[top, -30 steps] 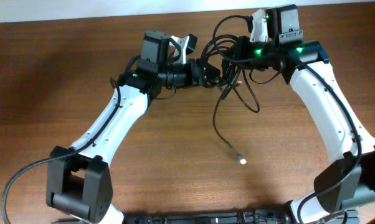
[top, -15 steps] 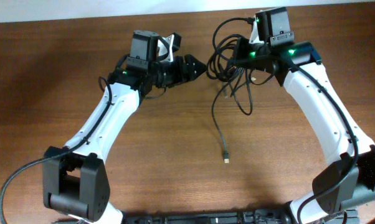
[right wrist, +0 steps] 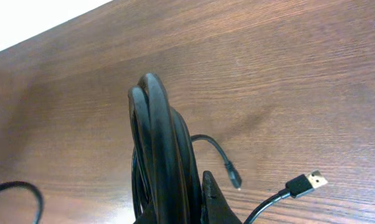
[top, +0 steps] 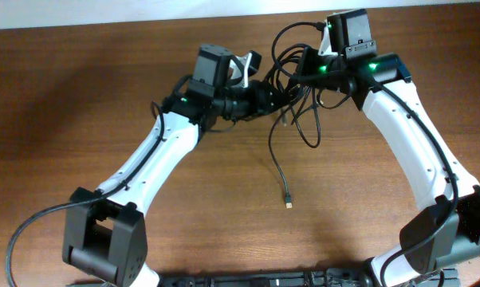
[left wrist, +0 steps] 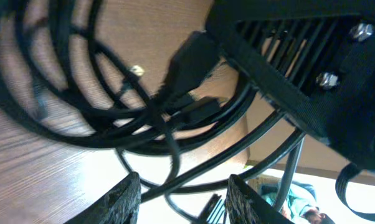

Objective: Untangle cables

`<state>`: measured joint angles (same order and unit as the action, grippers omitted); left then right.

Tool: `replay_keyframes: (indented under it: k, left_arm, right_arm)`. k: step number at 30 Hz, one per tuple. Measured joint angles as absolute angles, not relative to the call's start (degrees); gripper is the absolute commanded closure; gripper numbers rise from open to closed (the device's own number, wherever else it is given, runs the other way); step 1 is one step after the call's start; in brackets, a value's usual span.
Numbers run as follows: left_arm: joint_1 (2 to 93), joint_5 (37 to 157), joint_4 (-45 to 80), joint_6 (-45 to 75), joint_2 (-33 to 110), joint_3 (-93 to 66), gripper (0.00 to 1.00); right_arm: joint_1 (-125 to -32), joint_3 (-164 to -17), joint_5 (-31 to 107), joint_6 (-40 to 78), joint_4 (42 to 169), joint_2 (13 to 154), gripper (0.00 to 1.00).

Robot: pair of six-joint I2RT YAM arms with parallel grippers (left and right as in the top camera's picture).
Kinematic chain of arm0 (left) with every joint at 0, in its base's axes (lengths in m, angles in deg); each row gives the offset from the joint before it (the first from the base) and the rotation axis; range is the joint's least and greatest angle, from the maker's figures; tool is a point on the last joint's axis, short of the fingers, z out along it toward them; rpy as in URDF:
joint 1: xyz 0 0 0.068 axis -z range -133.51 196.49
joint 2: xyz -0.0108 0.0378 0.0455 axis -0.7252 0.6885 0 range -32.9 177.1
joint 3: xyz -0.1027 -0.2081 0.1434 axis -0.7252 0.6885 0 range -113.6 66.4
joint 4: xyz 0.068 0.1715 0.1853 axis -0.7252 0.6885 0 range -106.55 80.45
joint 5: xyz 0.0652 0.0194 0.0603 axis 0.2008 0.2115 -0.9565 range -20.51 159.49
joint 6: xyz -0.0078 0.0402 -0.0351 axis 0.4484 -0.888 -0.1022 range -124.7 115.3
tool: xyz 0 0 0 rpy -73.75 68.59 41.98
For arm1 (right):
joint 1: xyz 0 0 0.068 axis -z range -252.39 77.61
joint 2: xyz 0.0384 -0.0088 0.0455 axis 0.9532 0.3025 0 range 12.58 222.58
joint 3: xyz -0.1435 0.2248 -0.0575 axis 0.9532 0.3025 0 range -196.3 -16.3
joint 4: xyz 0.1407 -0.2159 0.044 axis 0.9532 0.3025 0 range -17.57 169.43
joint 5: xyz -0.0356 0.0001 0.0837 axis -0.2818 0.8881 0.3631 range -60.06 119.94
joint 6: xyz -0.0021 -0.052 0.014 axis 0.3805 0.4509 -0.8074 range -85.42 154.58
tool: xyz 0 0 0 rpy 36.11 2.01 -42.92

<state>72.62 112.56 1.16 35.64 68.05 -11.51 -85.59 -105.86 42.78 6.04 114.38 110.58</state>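
The cables (top: 297,88) are thin black cords in a loose tangle at the back of the wooden table (top: 80,96). One strand trails toward me and ends in a small plug (top: 289,204). My right gripper (top: 310,70) is shut on a coiled bundle of the cables (right wrist: 162,149), lifting it; a USB plug (right wrist: 309,182) and a smaller plug (right wrist: 235,180) hang beside it. My left gripper (top: 270,94) is open at the tangle's left side. In the left wrist view, cable strands (left wrist: 175,118) cross between its spread fingers (left wrist: 184,202).
The table's far edge (top: 144,24) runs just behind both grippers. The right arm's black housing (left wrist: 312,68) fills the upper right of the left wrist view, close to the left gripper. Bare wood lies in front of the tangle around the trailing strand.
My left gripper pulled back left half a second ago and has now moved right into the tangle again. The right gripper stays put holding the bundle; the trailing plug has shifted slightly left.
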Motion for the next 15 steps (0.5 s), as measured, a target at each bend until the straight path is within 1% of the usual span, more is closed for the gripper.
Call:
replay_keyframes:
  k: [6, 10, 15]
  left_arm:
    - [75.1, 112.6, -2.3, 38.9, 72.4, -11.5, 0.65]
    - [75.5, 111.3, -6.6, 39.3, 72.8, -11.5, 0.63]
    - [75.6, 109.1, -7.0, 39.3, 72.9, -11.5, 0.63]
  right_arm:
    - [-85.6, -105.9, 44.2, 6.1, 114.6, 110.7, 0.96]
    - [-85.6, -105.9, 44.2, 6.0, 115.3, 110.8, 0.96]
    - [-85.6, -105.9, 44.9, 6.0, 115.4, 110.8, 0.96]
